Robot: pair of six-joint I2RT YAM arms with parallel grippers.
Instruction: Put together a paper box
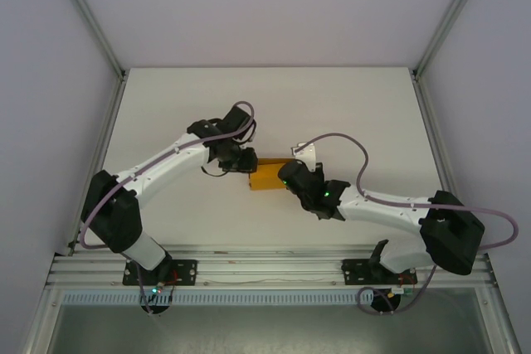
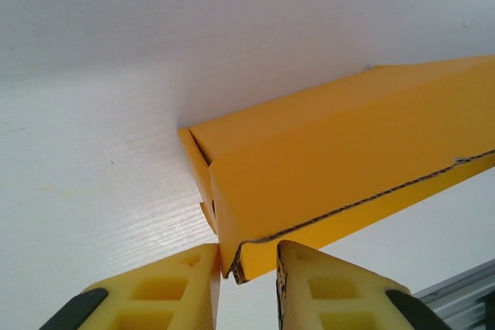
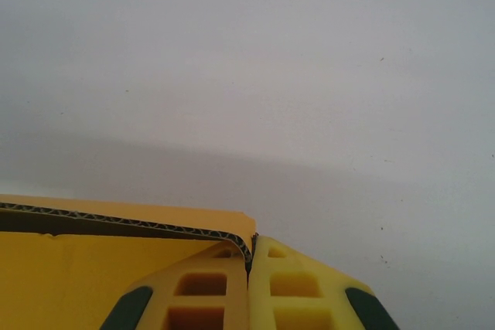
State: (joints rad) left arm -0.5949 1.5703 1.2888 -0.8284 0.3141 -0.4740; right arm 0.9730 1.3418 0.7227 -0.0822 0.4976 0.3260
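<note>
The paper box (image 1: 267, 177), a small orange-yellow card box, is held up above the middle of the white table (image 1: 332, 105) between my two grippers. My left gripper (image 1: 243, 163) is at its left end. In the left wrist view the yellow jaws (image 2: 247, 251) stand a little apart around the near corner of the box (image 2: 340, 144). That corner touches the left finger (image 2: 178, 284) and a gap shows before the other one. My right gripper (image 1: 292, 178) is at the box's right end. It (image 3: 249, 243) is shut on the bent corrugated edge of a box wall (image 3: 85, 268).
A metal rail (image 1: 265, 267) runs along the near table edge, with both arm bases bolted to it. Slanted frame posts (image 1: 91, 18) and pale walls close in the left, right and back sides. Bare white tabletop lies beneath the box.
</note>
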